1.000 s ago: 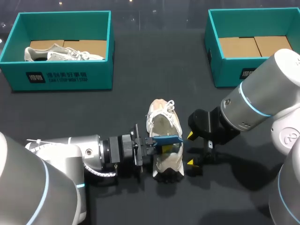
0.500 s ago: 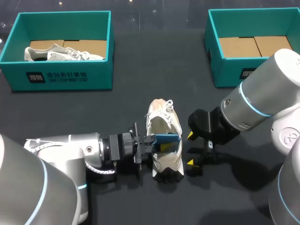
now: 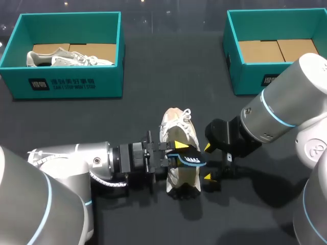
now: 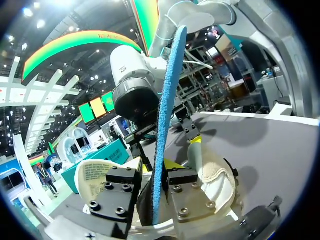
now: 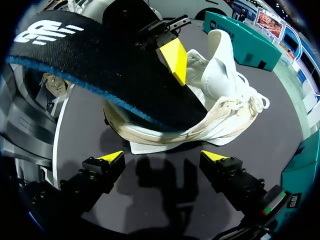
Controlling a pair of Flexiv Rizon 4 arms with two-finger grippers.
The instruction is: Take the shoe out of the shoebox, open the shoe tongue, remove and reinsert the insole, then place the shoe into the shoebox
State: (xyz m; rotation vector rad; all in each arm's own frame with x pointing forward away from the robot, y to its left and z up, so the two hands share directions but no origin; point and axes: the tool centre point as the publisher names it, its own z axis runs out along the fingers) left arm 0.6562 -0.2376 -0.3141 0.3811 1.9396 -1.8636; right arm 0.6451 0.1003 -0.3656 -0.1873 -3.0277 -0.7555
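Note:
A white sneaker [image 3: 176,127] lies on the black table, toe toward the far side. My left gripper [image 3: 177,152] reaches in over its heel opening. Its fingers stand slightly apart, and the blue-backed black insole [image 3: 190,160] lies loosely between them, drooping over the shoe's right side. In the left wrist view the insole [image 4: 167,95] stands edge-on between the fingers [image 4: 182,187], above the shoe [image 4: 215,185]. My right gripper [image 3: 206,162] hangs open just right of the shoe and holds nothing. Seen from the right wrist, the right gripper [image 5: 162,156] faces the insole [image 5: 100,65] and shoe [image 5: 220,95].
A teal shoebox [image 3: 61,84] at the back left holds a second pale sneaker [image 3: 66,57]. Another teal shoebox [image 3: 245,76] stands at the back right, with only cardboard inside. Bare black table lies in front of the shoe and between the boxes.
My left gripper's fingers have parted. The insole, blue side showing before, has tipped so its black face shows, and has sagged to the right over the shoe. The right arm has not moved.

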